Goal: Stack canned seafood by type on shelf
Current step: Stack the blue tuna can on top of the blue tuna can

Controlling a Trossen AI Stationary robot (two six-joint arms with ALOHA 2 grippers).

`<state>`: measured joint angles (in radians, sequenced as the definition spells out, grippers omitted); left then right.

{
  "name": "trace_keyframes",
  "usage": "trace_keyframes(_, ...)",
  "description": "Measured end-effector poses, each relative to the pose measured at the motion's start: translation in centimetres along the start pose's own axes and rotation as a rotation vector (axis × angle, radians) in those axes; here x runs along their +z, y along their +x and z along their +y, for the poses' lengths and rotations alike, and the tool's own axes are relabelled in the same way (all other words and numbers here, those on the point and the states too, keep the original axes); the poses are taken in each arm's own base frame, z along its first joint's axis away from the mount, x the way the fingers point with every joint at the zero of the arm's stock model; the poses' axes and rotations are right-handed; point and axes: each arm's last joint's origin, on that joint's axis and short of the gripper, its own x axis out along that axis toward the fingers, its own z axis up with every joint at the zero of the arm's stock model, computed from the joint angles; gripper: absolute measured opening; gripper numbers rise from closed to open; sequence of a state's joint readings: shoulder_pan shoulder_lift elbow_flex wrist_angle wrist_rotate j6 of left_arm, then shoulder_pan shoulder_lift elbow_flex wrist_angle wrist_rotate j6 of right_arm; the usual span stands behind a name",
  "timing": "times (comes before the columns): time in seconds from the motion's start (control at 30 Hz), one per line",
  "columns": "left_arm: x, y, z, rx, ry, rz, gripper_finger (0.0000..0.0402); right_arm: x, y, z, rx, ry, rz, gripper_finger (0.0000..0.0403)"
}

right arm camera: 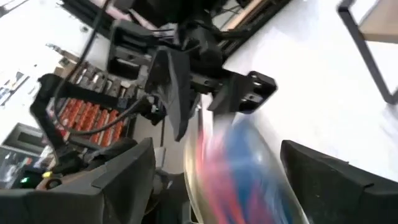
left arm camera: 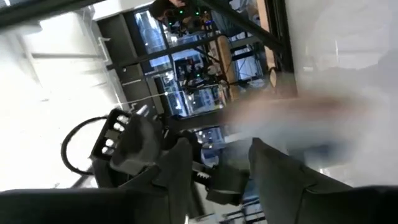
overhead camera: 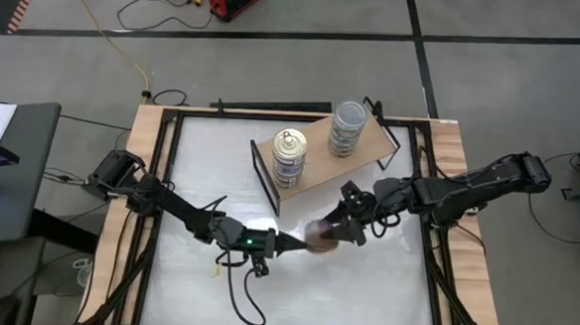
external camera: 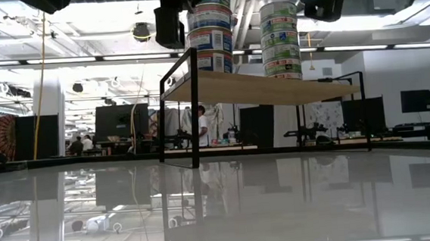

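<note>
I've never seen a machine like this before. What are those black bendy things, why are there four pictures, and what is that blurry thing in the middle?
The black bendy things are two robot arms. Each ends in a two-finger claw called a gripper. One picture looks straight down from above, one looks level across the white table, and two come from small cameras on the arms' wrists. On the table stands a little wooden shelf with two stacks of round fish tins, a gold-topped stack and a grey-topped stack. In the middle, the left gripper and the right gripper meet at one more tin, blurred because it is moving. The right gripper's fingers are spread wide on either side of it; the left gripper's fingers point toward it.
</note>
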<state>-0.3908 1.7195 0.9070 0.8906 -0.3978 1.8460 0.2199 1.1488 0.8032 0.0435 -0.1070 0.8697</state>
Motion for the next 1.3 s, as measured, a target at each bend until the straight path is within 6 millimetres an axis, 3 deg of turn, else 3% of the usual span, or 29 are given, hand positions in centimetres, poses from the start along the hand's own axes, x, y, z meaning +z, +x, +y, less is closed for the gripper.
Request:
trace_keyframes(0.07, -0.3, 0.1, -0.2, -0.016, -0.062, 0.004, 0.0137, -0.3, 0.0, -0.7, -0.102, 0.039, 0.001, 0.0364)
trace_keyframes(0.13, -0.5, 0.2, -0.8, -0.067, -0.230, 0.011, 0.0124, -1.1, -0.4, -2.2, -0.325, 0.135, -0.016, 0.0363)
trace_keyframes(0.23, 0.1, -0.3, -3.0, -0.312, -0.495, 0.010, 0.0111, -3.0, -1.3, -3.9, -0.597, 0.222, 0.041, 0.0363)
trace_keyframes(0.33, 2.0, -1.7, -3.9, -0.491, -0.643, -0.085, 0.0104, -4.2, -1.7, -0.8, -0.432, 0.180, 0.074, 0.0363)
trace_keyframes(0.43, 3.7, -2.5, -2.9, -0.457, -0.700, -0.091, 0.0102, -5.4, -1.9, 2.1, -0.370, -0.040, 0.029, 0.0362)
trace_keyframes(0.53, 3.8, -2.1, -2.7, -0.398, -0.762, -0.058, 0.0105, -6.3, -1.4, 1.9, -0.465, -0.199, 0.061, 0.0358)
trace_keyframes(0.67, 2.8, -1.4, -2.3, -0.330, -0.926, -0.026, 0.0112, -6.7, -0.8, 2.0, -0.479, -0.242, 0.088, 0.0350)
trace_keyframes(1.03, 0.2, -0.4, -3.9, -0.467, -1.298, 0.002, 0.0175, -9.4, 2.0, 0.3, -0.576, -0.357, 0.241, 0.0343)
trace_keyframes(1.3, -1.3, 0.0, -4.8, -0.566, -1.532, 0.032, 0.0178, -11.8, 4.6, -1.8, -0.674, -0.433, 0.345, 0.0343)
